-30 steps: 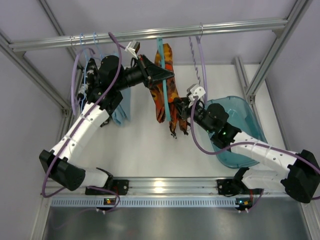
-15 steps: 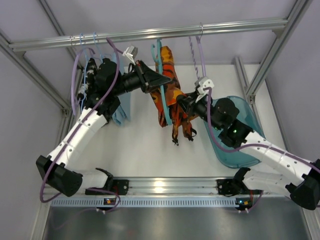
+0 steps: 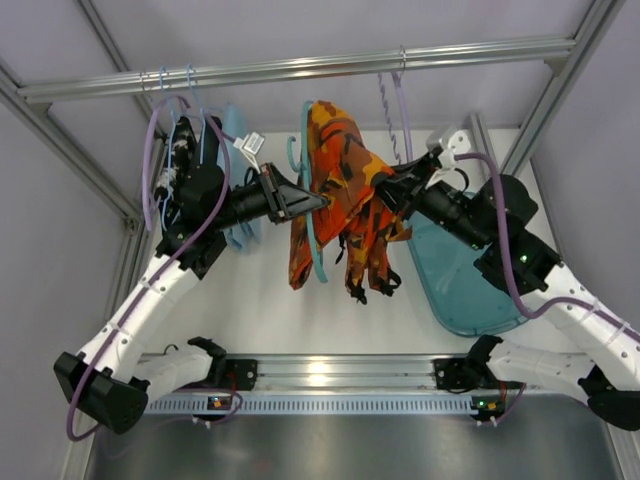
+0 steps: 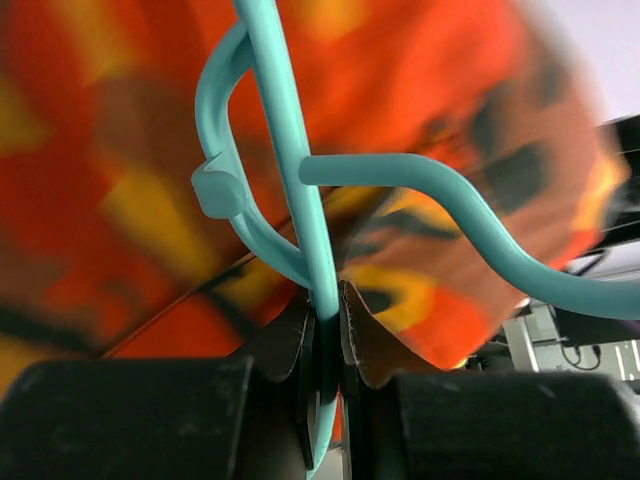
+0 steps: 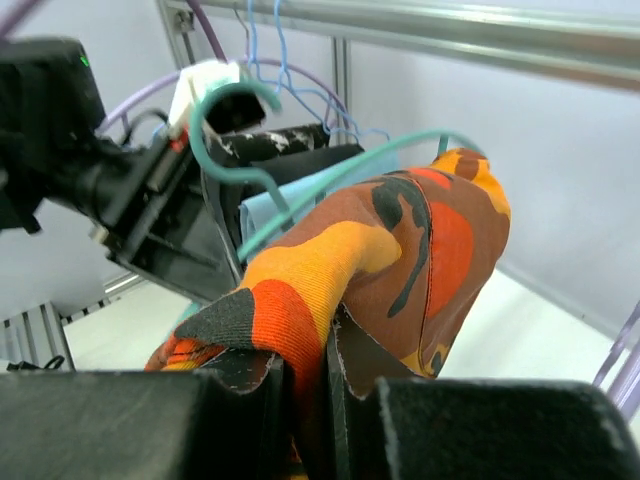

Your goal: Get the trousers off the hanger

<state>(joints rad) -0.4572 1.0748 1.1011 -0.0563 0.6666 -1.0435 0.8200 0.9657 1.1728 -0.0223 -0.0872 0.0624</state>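
The orange, red and brown camouflage trousers (image 3: 345,185) hang draped over the teal hanger (image 3: 309,240), held up in the air below the rail. My left gripper (image 3: 322,204) is shut on the hanger's stem (image 4: 322,300), seen close in the left wrist view with the trousers (image 4: 120,160) behind it. My right gripper (image 3: 385,190) is shut on a fold of the trousers (image 5: 400,250) from the right side. The hanger's hook (image 5: 225,120) shows in the right wrist view, off the rail.
A metal rail (image 3: 300,68) runs across the top, with pale blue wire hangers (image 3: 175,85) at the left and a lilac hanger (image 3: 402,100) at the right. A light-blue cloth (image 3: 240,215) hangs behind the left arm. A blue-green bin (image 3: 465,290) sits on the table at the right.
The left gripper has moved downward with the hanger, and the right gripper has moved upward with its fold of the trousers. The hanger's hook has come off the rail. The right gripper has pulled the trousers out to the right.
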